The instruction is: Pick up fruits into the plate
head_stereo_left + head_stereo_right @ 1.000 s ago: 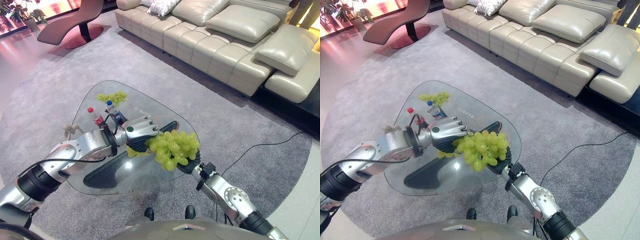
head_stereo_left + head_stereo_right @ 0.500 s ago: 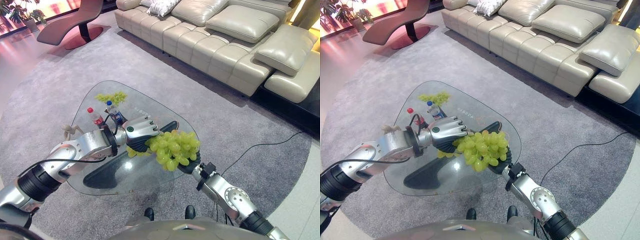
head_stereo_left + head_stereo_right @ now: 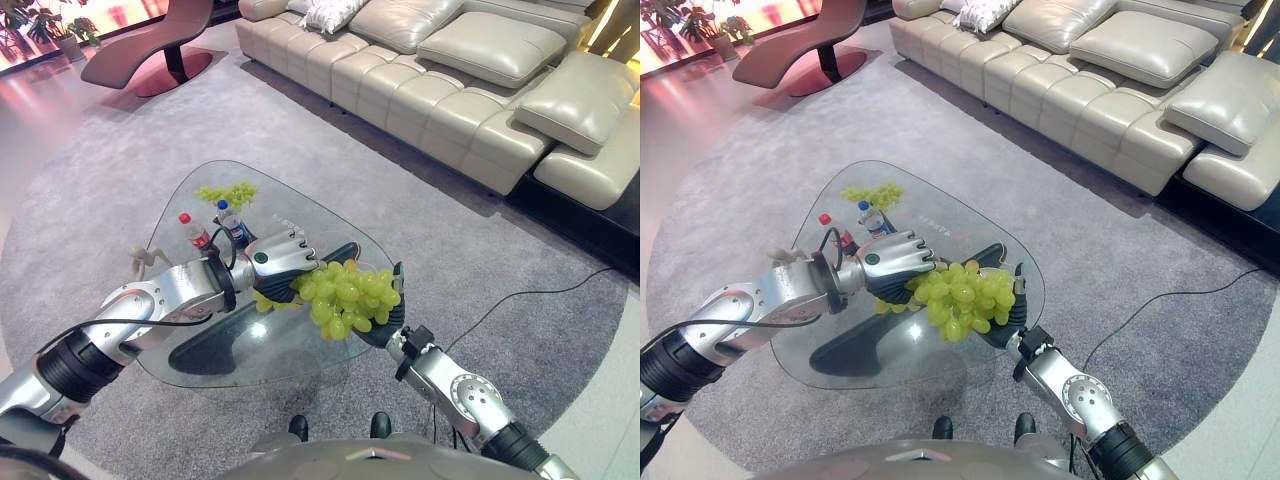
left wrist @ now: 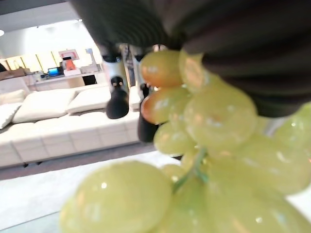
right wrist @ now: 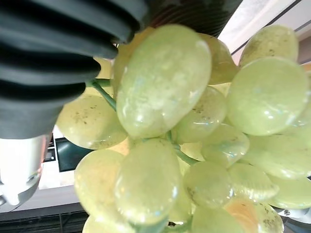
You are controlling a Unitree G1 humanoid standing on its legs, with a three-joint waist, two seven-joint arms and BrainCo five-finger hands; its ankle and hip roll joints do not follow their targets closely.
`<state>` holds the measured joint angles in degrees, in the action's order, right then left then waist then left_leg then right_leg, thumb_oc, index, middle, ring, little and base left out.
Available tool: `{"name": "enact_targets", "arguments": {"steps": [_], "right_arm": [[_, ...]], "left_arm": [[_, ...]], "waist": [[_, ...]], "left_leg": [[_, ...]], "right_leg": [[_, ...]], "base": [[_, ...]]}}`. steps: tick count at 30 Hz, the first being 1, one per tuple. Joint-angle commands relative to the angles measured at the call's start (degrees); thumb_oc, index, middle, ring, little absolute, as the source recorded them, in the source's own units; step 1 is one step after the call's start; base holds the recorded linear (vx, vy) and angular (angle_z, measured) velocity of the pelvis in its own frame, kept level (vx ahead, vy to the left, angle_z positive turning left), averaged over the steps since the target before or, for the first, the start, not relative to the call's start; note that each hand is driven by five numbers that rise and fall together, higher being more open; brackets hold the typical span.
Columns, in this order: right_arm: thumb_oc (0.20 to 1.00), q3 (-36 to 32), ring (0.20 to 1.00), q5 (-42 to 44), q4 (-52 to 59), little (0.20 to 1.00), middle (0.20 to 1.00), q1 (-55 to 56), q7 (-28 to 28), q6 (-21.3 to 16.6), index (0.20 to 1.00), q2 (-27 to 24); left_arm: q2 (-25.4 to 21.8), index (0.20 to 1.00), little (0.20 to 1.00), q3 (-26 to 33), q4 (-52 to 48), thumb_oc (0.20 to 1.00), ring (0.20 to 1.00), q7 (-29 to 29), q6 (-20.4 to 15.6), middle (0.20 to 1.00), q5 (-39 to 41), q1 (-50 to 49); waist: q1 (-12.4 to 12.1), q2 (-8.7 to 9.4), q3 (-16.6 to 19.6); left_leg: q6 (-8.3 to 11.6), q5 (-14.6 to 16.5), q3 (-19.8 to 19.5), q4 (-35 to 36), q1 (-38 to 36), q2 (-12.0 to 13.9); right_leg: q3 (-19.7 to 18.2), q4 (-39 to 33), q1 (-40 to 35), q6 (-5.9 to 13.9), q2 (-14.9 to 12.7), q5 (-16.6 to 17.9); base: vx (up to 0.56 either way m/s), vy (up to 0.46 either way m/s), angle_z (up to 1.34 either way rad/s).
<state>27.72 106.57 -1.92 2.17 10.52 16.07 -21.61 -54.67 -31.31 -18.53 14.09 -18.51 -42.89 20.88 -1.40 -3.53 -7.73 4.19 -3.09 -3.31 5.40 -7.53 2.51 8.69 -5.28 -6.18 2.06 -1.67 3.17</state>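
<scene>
Grey round carpet point(image 3: 120, 170); beige leather sofa point(image 3: 450, 80); maroon lounge chair point(image 3: 150, 45).

Two bottles point(image 3: 210, 227) — far-left table point(image 3: 300, 215) corner, clear round dish on right side

grapes point(image 3: 348, 297): smooth, waxy skins with a glossy sheen; faint brown speckling close up
second grape bunch point(image 3: 226, 192), upper left of table: same glossy green skin
table point(image 3: 300, 222): clear glass top, polished, reflective
bottles point(image 3: 212, 229): clear plastic, shiny; plastic caps
left hand point(image 3: 277, 262): brushed silver metal look, dark ribbed matt cover
right hand point(image 3: 385, 320): dark, matt
carpet point(image 3: 120, 150): grey pile, matt, soft-textured
sofa point(image 3: 470, 75), upper right: cream leather look, smooth, low sheen
</scene>
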Motion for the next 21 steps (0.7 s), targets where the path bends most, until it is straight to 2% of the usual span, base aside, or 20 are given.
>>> {"name": "enact_targets", "arguments": {"steps": [1, 4, 14, 18, 21], "right_arm": [[1.0, -0.7, 1.0, -0.7, 7.0, 1.0, 1.0, -1.7, 3.4, 3.4, 1.0, 2.5], [1.0, -0.8, 1.0, -0.8, 7.3, 1.0, 1.0, -1.5, 3.8, 4.7, 1.0, 2.1], [1.0, 0.9, 1.0, -3.5, 8.7, 1.0, 1.0, -2.1, 4.2, 14.3, 1.0, -1.0], [1.0, 1.6, 1.0, -4.8, 9.2, 1.0, 1.0, -2.1, 4.5, 15.5, 1.0, -2.1], [1.0, 1.6, 1.0, -5.0, 9.5, 1.0, 1.0, -1.9, 4.9, 16.9, 1.0, -2.7]], "left_arm": [[0.8, 0.2, 0.2, -0.1, 2.2, 0.2, 0.2, -2.3, 2.5, 0.2, -0.5, 7.3], [0.5, 0.2, 0.2, -0.2, 2.6, 0.2, 0.2, -2.0, 2.5, 0.2, -0.6, 7.8], [-0.9, 0.2, 0.2, -4.3, 4.1, 0.2, 0.2, 0.1, 0.0, 0.2, 0.4, 12.7], [-1.3, 0.2, 0.2, -5.5, 4.6, 0.2, 0.2, 0.2, 1.1, 0.2, 1.1, 14.3], [-1.5, 0.2, 0.2, -5.7, 5.2, 0.2, 0.2, -0.2, 0.5, 0.2, 1.2, 14.6]], "waist": [[0.5, 2.39, 0.4], [0.6, 2.37, 0.4], [1.1, 2.27, -0.3], [1.1, 2.36, -0.4], [1.1, 2.39, -0.5]], "left_leg": [[-3.36, 8.0, 4.1, -0.6, -2.7, -4.3], [-3.27, 8.0, 4.3, -0.7, -2.6, -4.2], [-3.07, 8.0, 4.6, -1.0, -2.9, -4.3], [-2.96, 8.0, 4.6, -1.1, -2.9, -4.3], [-2.83, 8.0, 4.9, -1.2, -2.9, -4.2]], "right_leg": [[-0.4, 0.3, -2.6, 4.88, -3.1, -3.0], [-0.3, 0.3, -2.6, 4.94, -3.1, -3.0], [-0.3, 0.6, -2.7, 4.97, -3.1, -3.2], [-0.3, 0.6, -2.9, 5.01, -3.1, -3.2], [-0.1, 0.7, -2.9, 5.01, -3.1, -3.3]], "base": [[0.03, 0.013, 0.03], [0.0, 0.0, 0.0], [0.0, 0.0, 0.0], [0.0, 0.0, 0.0], [0.0, 0.0, 0.0]]}}
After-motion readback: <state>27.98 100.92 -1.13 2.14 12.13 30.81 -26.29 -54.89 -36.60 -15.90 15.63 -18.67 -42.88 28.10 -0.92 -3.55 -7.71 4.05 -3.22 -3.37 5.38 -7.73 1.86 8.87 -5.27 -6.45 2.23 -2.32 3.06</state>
